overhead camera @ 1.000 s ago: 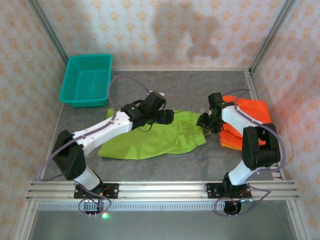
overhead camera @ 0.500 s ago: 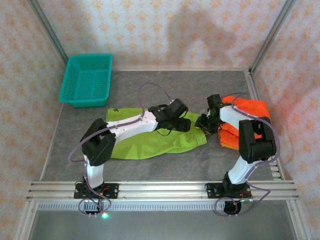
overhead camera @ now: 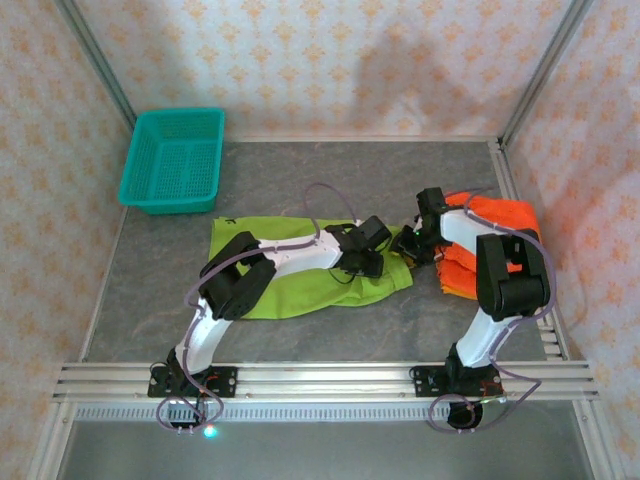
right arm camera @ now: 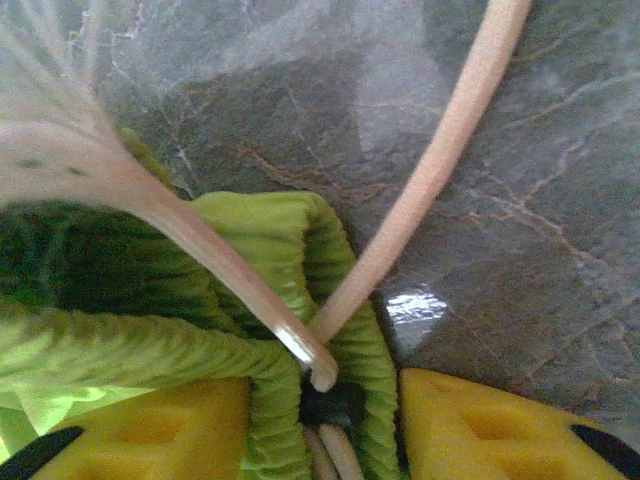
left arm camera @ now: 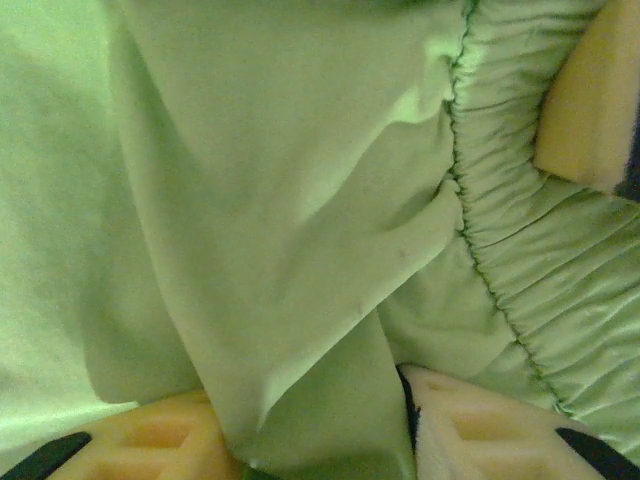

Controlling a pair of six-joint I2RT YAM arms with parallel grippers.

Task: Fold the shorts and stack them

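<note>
the grey marbled tabletop [overhead camera: 330,170] carries everything, seen from above. the biggest cloth on it is the green shorts [overhead camera: 325,290], spread flat across the middle and a little toward 7 o'clock, with their gathered waist pointing to 3 o'clock and a small dark mark near the corner at 10 o'clock. the orange shorts [overhead camera: 510,213] lie in a pile at the 3 o'clock edge of the tabletop, just beside the waist of the green shorts and partly covered by the right arm; how many pieces make up the pile cannot be told. a teal mesh basket [overhead camera: 165,200] stands at 10 o'clock, well apart from the cloth. the left arm reaches over the green shorts, and the left gripper [overhead camera: 372,265] sits on the cloth near the waist. in the left wrist view that left gripper [left arm camera: 320,440] has its two pads apart with a raised fold of the green cloth filling the gap and touching both pads, the stitched elastic band running from 12 o'clock down to 4 o'clock; whether the fold is truly pinched cannot be told. the right gripper [overhead camera: 412,243] meets the waist from the 3 o'clock side. in the right wrist view the right gripper [right arm camera: 320,420] has the bunched green waistband between its yellow pads, which stand apart; whether it is clamped cannot be told. a pale drawstring [right arm camera: 430,180] runs from the waistband up to 1 o'clock over bare tabletop.
</note>
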